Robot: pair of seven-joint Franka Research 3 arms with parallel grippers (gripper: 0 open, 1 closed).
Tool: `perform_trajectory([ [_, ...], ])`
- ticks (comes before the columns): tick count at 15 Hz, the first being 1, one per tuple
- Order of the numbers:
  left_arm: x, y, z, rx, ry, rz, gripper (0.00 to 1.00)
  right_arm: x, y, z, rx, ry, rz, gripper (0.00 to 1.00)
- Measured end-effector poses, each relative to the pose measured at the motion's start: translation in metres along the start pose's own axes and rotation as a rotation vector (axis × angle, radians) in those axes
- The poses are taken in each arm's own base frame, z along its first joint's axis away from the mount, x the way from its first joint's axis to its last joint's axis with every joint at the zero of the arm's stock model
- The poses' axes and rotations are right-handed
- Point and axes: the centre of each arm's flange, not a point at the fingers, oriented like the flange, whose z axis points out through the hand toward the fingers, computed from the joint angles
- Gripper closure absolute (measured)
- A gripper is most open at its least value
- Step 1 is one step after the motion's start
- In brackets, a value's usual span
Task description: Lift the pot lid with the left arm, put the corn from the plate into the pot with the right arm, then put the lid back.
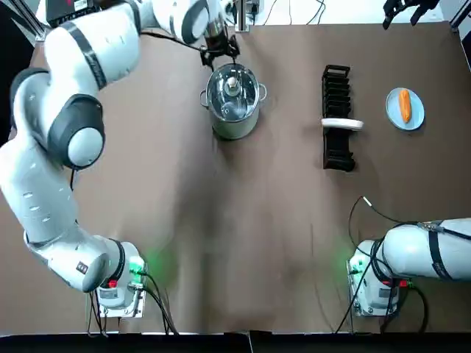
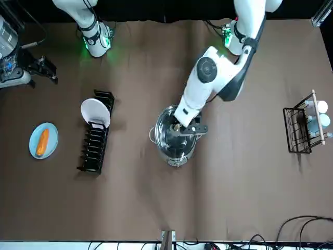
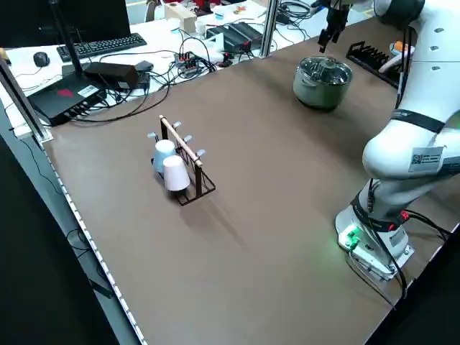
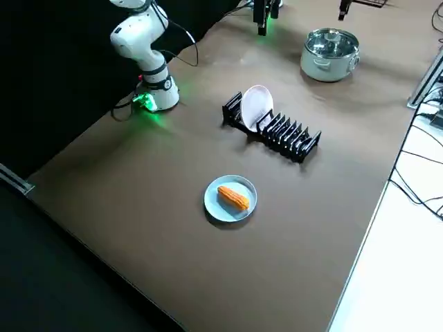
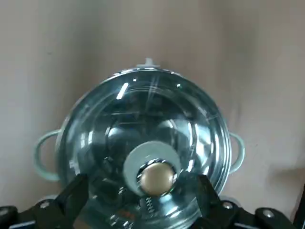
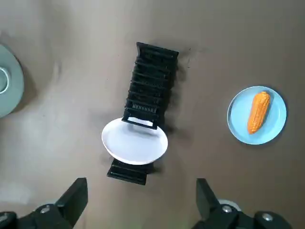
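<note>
A steel pot (image 1: 234, 125) stands at the far middle of the table, its glass lid (image 5: 143, 119) on it. My left gripper (image 5: 140, 183) hangs open over the lid, one finger on either side of the gold knob (image 5: 155, 177) and apart from it. The front view shows the same gripper (image 2: 184, 130) above the pot (image 2: 177, 153). An orange corn cob (image 1: 405, 105) lies on a blue plate (image 1: 417, 112) at the far right. My right gripper (image 6: 140, 188) is open and empty, high above the dish rack, with the corn (image 6: 257, 111) off to one side.
A black dish rack (image 1: 337, 147) holding one white plate (image 1: 342, 123) stands between pot and corn. A wire rack with cups (image 2: 304, 125) sits on my left side of the table. Cables and a keyboard lie beyond the far edge.
</note>
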Motion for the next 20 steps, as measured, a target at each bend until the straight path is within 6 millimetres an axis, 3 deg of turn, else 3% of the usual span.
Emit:
perform_trajectory([
  [4, -0.008, 0.011, 0.031, 0.024, 0.02, 0.032, 0.0, -0.002, 0.0, -0.003, 0.0, 0.006, -0.002, 0.0],
  [13, -0.028, 0.03, 0.061, 0.105, 0.046, 0.079, 0.06, 0.003, 0.006, -0.008, -0.005, 0.062, -0.035, 0.0],
  [14, -0.03, 0.03, 0.063, 0.117, 0.037, 0.08, 0.13, 0.004, 0.008, -0.007, -0.005, 0.062, -0.03, 0.0],
  [16, -0.032, 0.027, 0.065, 0.139, 0.017, 0.078, 0.15, 0.004, 0.015, -0.006, -0.006, 0.06, -0.019, 0.0],
  [18, -0.033, 0.025, 0.066, 0.155, 0.003, 0.076, 0.32, 0.003, 0.018, -0.006, -0.006, 0.059, -0.016, 0.0],
  [20, -0.034, 0.027, 0.064, 0.159, -0.002, 0.076, 0.37, 0.004, 0.017, -0.006, -0.009, 0.058, -0.022, 0.0],
])
